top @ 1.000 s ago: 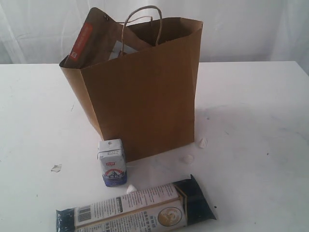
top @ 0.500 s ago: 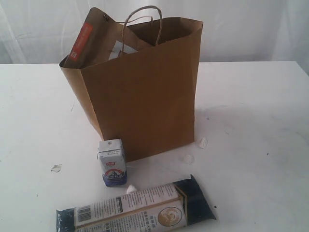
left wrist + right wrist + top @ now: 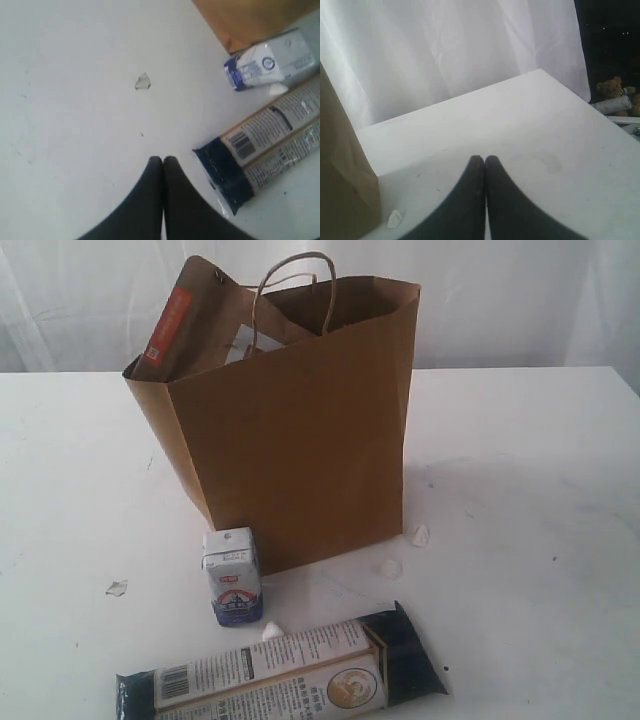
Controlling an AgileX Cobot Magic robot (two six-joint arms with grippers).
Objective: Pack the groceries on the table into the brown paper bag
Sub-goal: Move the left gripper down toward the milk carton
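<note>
Exterior view: shows brown pouch [image 3: 195, 325] poking from the brown paper bag [image 3: 300, 450], leaves small white-blue carton [image 3: 233, 577] and long blue-white packet [image 3: 280, 670] unpacked on the table [image 3: 520, 540] just before it, left gripper [image 3: 163, 160] and right gripper [image 3: 485, 159] clenched, empty.

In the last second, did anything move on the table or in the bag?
Nothing visibly changed. The brown paper bag stands where it was, the small white-blue carton is upright in front of it, and the long blue-white packet lies on the table as before.
</note>
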